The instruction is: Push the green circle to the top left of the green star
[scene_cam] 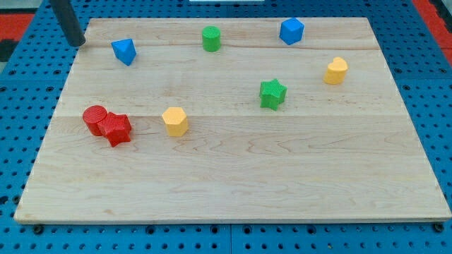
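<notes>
The green circle [211,38] stands near the view's top, left of centre. The green star [272,94] lies to the right of and below it, well apart. My tip [78,44] is at the board's top left corner, far left of the green circle, with the blue triangle [124,51] between them. It touches no block.
A blue hexagon-like block [291,31] sits at the top right. A yellow block [336,70] lies at the right. Another yellow block [175,121] lies left of centre. A red circle [94,118] and red star [116,128] touch at the left. The wooden board [233,183] rests on a blue pegboard.
</notes>
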